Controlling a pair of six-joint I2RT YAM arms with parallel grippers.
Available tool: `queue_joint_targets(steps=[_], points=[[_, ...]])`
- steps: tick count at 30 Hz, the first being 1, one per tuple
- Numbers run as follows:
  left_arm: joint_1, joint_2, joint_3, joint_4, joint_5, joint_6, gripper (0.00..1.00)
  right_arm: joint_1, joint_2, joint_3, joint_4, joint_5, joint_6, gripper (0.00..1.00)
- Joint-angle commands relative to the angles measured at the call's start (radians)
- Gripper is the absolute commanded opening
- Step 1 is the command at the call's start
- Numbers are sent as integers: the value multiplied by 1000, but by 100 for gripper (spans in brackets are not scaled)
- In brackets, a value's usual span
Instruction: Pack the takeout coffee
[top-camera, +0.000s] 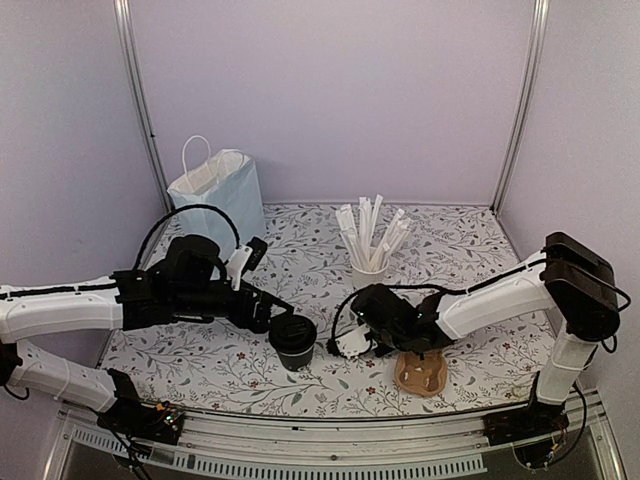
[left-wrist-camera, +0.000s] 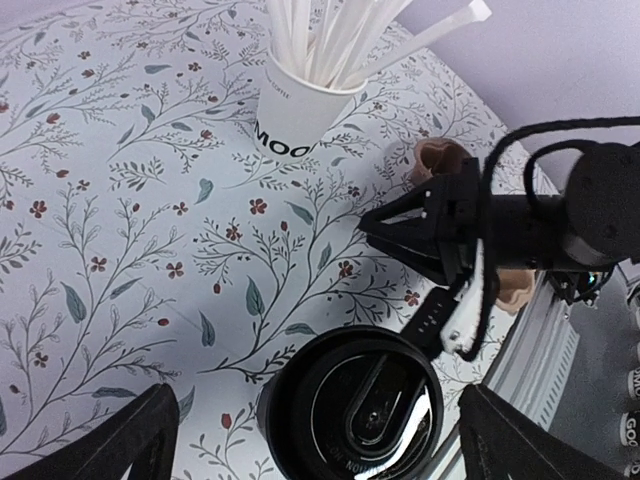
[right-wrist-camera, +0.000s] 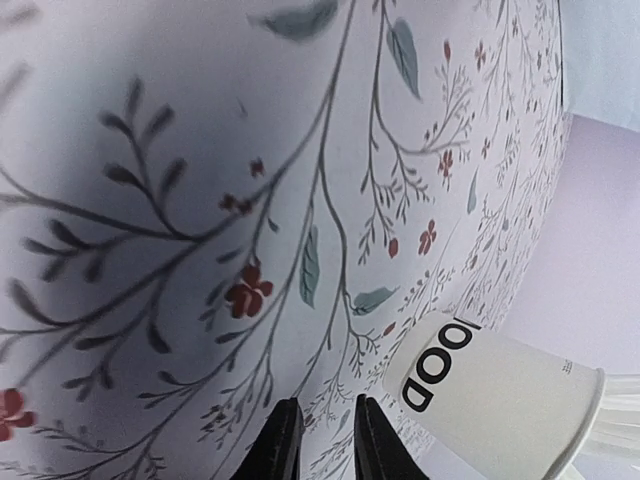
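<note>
Left gripper (left-wrist-camera: 315, 392), fingers spread wide and empty, straddles the lidded takeout coffee (top-camera: 293, 340) standing near-centre; right gripper (right-wrist-camera: 318, 440), barely parted, holds nothing; ideally close gently below the lid (left-wrist-camera: 365, 410), keeping it upright for the far-left paper bag (top-camera: 218, 192).

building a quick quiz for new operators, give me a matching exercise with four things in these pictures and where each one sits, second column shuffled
Things:
1. black coffee cup
2. white paper bag
3. cup of white sticks
4. brown cup carrier

Places, as the top camera sees them:
A. back left corner
B. front right
C. front centre
D. middle, toward the back

Pairs: 1-C, 2-A, 3-D, 4-B
</note>
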Motion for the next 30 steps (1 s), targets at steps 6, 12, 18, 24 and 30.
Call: queue_joint_targets(steps=[6,12,18,24,30], points=[[-6,16,-20,-42,-32,-79,100,66,-204,160,-263,-328,382,52],[-4,9,-54,-2,-13,-131,98,34,-272,322,-429,-658,653,76],[-4,44,-71,77,44,-173,92,-95,-218,380,-513,-1063,924,92],[-5,81,-89,155,76,-201,84,-123,-199,301,-475,-1229,1036,60],[-4,126,-80,135,99,-205,77,-150,-165,274,-404,-1205,1141,48]])
